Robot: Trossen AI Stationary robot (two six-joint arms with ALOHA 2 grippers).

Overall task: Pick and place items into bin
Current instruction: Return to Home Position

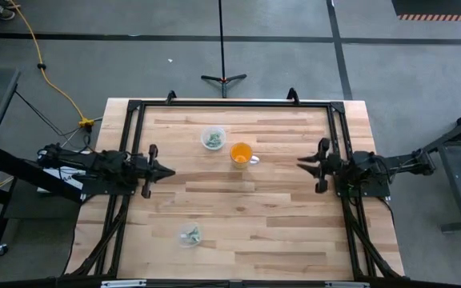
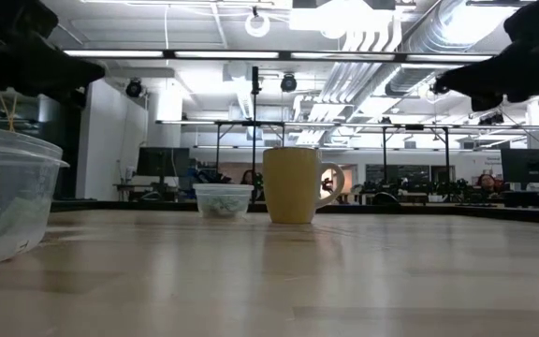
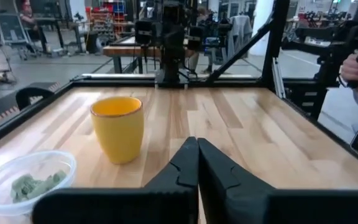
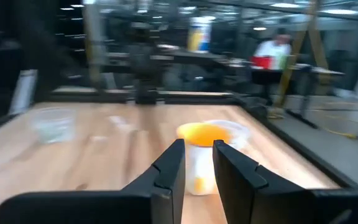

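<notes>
Items: we find pale green pieces (image 1: 189, 234) inside the lower-centre bin (image 1: 180, 238); others lie in the upper-centre bin (image 1: 203, 133), beside the orange cup (image 1: 241, 153).
Left hand (image 1: 166, 170): mid-left, fingers together, empty.
Right hand (image 1: 302, 164): mid-right, fingers slightly parted, empty.
Progress: we judge placing complete; no loose pieces show on the worktop (image 1: 278, 216).

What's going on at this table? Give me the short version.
Nothing is being handled. The left gripper, shut, and the right gripper, slightly open, hang empty over opposite sides of the table. Pale green packets lie in a clear bin beside the orange cup and in a second bin across the table from it.
</notes>
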